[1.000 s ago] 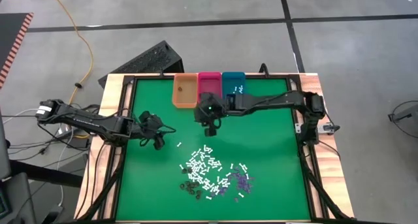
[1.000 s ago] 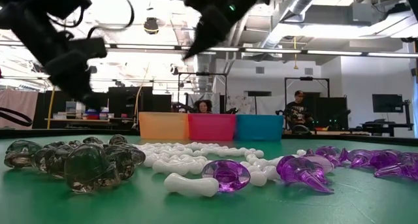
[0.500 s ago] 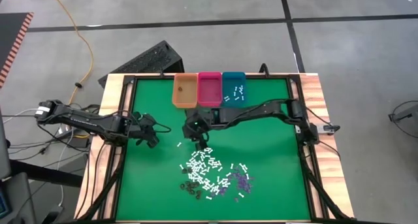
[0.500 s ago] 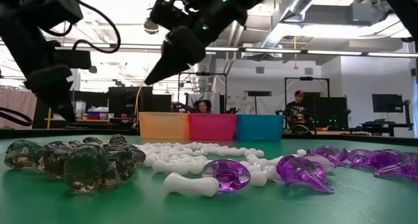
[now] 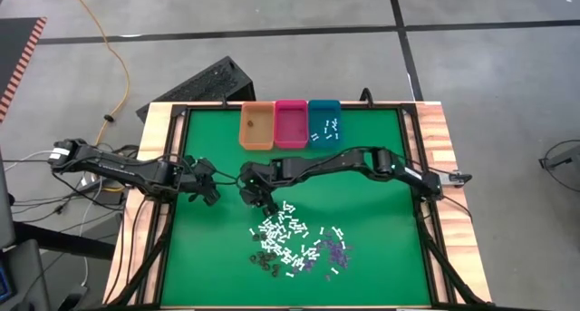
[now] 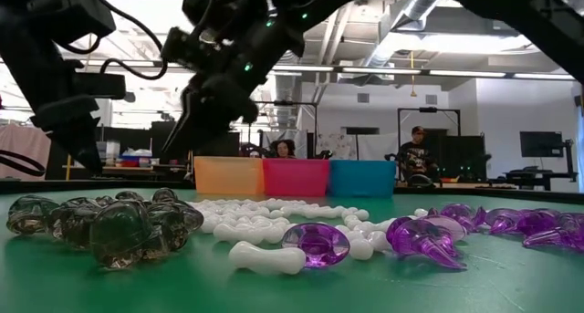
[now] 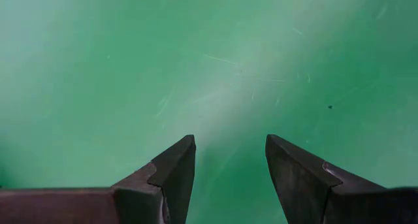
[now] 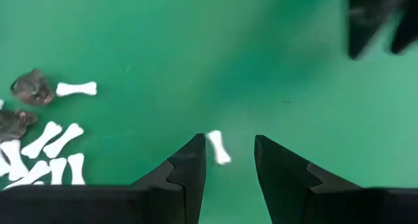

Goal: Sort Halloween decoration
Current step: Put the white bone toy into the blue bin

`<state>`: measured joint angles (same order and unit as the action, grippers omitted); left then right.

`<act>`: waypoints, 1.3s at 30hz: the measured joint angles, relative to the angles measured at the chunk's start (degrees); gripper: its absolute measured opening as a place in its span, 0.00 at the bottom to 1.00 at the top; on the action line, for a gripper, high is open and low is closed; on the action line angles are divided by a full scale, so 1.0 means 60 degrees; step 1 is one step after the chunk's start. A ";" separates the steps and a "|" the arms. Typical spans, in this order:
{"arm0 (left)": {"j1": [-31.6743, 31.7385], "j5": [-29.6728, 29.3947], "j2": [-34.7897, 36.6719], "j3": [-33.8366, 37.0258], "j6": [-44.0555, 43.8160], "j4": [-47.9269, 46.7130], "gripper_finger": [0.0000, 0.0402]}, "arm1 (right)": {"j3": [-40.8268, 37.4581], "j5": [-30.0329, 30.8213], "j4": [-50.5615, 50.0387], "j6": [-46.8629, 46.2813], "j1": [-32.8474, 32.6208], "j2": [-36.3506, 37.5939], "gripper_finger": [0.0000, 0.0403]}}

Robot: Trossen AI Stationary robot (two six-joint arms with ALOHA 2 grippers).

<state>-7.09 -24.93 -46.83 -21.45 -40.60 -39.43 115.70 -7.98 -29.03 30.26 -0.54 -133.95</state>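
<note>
The right gripper (image 5: 256,199) hangs low over the green table (image 5: 362,220), reaching in from the 3 o'clock side; its jaws are parted with nothing between them. A lone white bone-shaped stick (image 8: 219,147) lies on the mat directly ahead of the gap between its fingers (image 8: 189,165) — not touching either, as far as the wrist view shows.

The left gripper (image 5: 210,194) waits just beside it, toward 9 o'clock, jaws partly open over bare mat, holding nothing.

The Halloween decoration (image 5: 292,240) lies as a loose scatter toward 6 o'clock of table centre: white sticks in the middle, dark pieces (image 6: 114,226) on the 9 o'clock edge, purple bits (image 5: 335,250) on the 3 o'clock edge.

Three bins stand in a row at 12 o'clock — orange bin (image 5: 256,125), pink bin (image 5: 291,123), teal bin (image 5: 324,128). Several white sticks already lie in the teal bin. Two people (image 6: 285,149) show in the room beyond.
</note>
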 joint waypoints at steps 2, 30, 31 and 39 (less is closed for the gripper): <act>0.0000 0.0001 -0.0007 0.0054 -0.0089 -0.0034 0.45 | 0.0227 -0.0063 0.0051 0.0012 -0.0007 -0.0238 0.39; -0.0002 -0.0221 -0.0004 0.0105 -0.0179 0.0012 0.45 | 0.0366 -0.0438 0.0418 -0.0034 0.0200 -0.1088 0.39; -0.0002 -0.0221 -0.0008 0.0105 -0.0167 0.0019 0.45 | 0.0345 -0.0494 0.0295 -0.0057 0.0238 -0.1107 0.39; -0.0003 -0.0229 -0.0004 0.0108 -0.0156 0.0013 0.45 | 0.0364 -0.0834 -0.0028 -0.0047 0.0373 -0.1210 0.31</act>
<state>-7.11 -26.30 -46.85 -20.80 -41.54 -39.35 117.89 -12.98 -29.20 29.98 1.70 -141.21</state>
